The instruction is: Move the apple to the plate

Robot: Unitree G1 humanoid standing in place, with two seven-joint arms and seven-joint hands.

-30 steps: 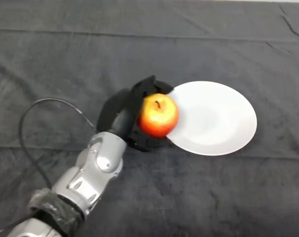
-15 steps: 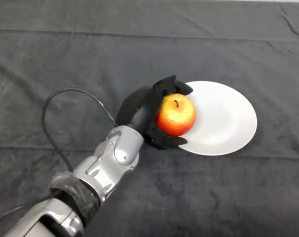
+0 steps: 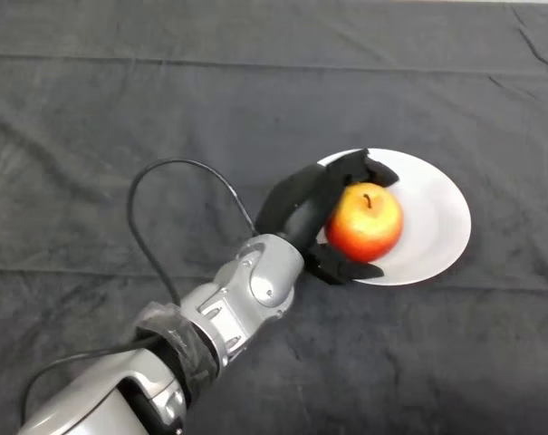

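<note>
Since the earlier frames, arm, hand and apple have travelled rightward together, from the plate's left rim to a position over the plate itself. Left to right: the silver-grey arm (image 3: 246, 299) rises from the near left corner across the dark cloth (image 3: 92, 109); the black hand (image 3: 301, 204) follows, with fingers (image 3: 369, 168) curled over the far side of the apple (image 3: 365, 221) and the thumb hooked round its near side, so the hand is grasping the fruit. The apple, red and yellow with its stem up, sits in that grip over the left-centre of the white plate (image 3: 437, 217). Whether it already touches the plate or hangs just above it cannot be told from this view.

Step in hand, as judged: the carry is essentially complete and placement is beginning. The next move calls for settling the apple onto the plate's flat middle, then loosening the grip gently and drawing the hand back left without nudging the fruit, since a round apple may roll.

Containers: the plate holds nothing apart from the apple over it.
</note>
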